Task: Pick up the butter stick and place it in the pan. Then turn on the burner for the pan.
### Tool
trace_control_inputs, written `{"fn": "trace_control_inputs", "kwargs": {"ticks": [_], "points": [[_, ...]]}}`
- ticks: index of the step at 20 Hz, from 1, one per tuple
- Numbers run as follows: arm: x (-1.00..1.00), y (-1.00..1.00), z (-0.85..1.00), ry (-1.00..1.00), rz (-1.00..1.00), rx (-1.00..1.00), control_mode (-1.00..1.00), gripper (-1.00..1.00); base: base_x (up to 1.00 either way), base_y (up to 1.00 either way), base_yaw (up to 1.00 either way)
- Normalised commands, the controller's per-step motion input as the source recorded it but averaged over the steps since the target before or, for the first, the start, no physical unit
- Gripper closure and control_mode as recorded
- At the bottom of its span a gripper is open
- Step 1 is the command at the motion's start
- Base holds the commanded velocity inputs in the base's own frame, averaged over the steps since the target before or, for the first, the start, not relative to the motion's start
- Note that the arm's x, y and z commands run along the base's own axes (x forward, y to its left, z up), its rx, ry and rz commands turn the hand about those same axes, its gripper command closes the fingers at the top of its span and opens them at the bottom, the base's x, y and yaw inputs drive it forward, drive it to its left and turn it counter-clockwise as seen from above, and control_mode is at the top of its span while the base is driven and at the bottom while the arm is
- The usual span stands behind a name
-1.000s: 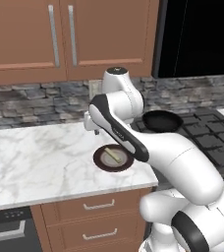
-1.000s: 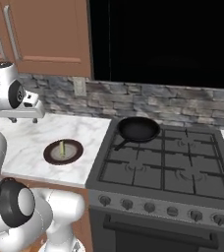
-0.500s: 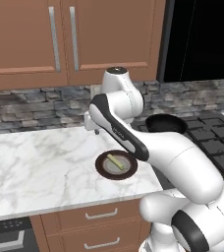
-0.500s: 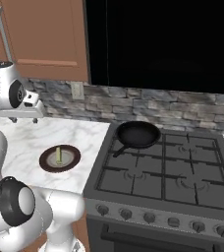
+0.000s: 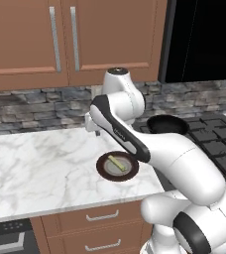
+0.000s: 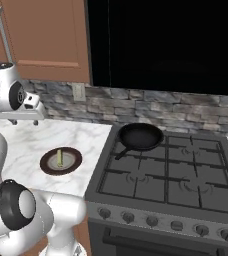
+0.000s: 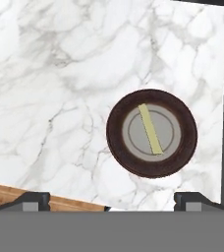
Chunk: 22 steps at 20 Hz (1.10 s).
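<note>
Butter stick (image 7: 150, 129) lies on the brown-rimmed plate (image 7: 118, 142) well below the wide-open gripper (image 7: 112, 199), slightly off its centre. Descending misaligned could clip the plate's rim and skid it across the surface (image 7: 45, 88).

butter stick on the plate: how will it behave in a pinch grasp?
The butter stick is thin and flat-sided, so it probably won't roll. It looks light, and lying on the plate it could skid if nudged sideways. Butter is likely soft, so the open gripper may dent it if it squeezes hard.
</note>
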Motion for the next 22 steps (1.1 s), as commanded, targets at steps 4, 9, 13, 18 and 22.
{"fn": "trace_control_inputs", "kwargs": {"ticks": [4,9,13,18,22], "points": [[-0.01,-0.08,-0.48,0.00,0.00,0.01,-1.00,-1.00,0.00,0.00,0.00],[-0.11,-0.26,-0.62,0.00,0.00,0.00,-1.00,-1.00,0.00,0.00,0.00],[-0.03,-0.43,-0.44,0.00,0.00,0.00,-1.00,-1.00,0.00,0.00,0.00],[0.02,-0.40,-0.44,0.02,0.00,0.00,-1.00,-1.00,0.00,0.00,0.00],[0.05,-0.30,-0.46,0.05,0.02,0.00,-1.00,-1.00,0.00,0.00,0.00]]}}
